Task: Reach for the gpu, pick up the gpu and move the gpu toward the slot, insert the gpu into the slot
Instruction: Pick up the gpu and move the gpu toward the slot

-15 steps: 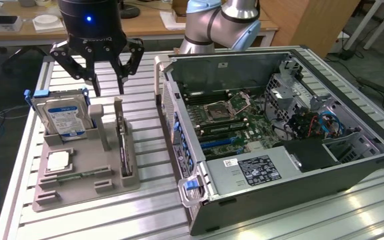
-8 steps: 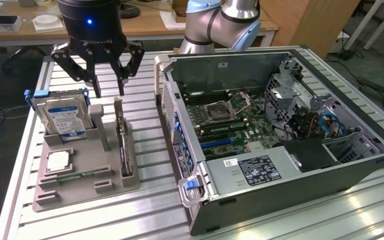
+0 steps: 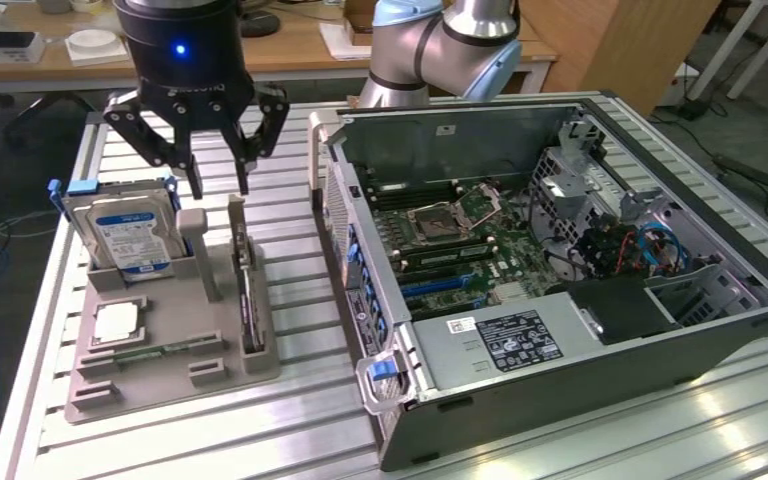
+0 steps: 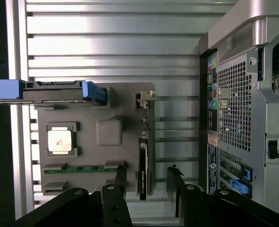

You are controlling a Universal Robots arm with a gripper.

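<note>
Fingers (image 3: pixel 241 165) above gpu (image 3: pixel 243 290) near blue-white label (image 3: pixel 128 238)

gpu (image 3: pixel 247 290) black | motherboard (image 3: pixel 498 250) green | hard drive (image 3: pixel 124 235) silver, blue-white label

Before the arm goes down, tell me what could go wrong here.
1. The card stands thin on edge in the grey holder; the open jaws could come down on its top edge instead of astride it.
2. The hard drive stands upright close beside the card; the jaws might clip it.
3. The case wall rises between holder and motherboard; a lifted card may catch on it.
</note>
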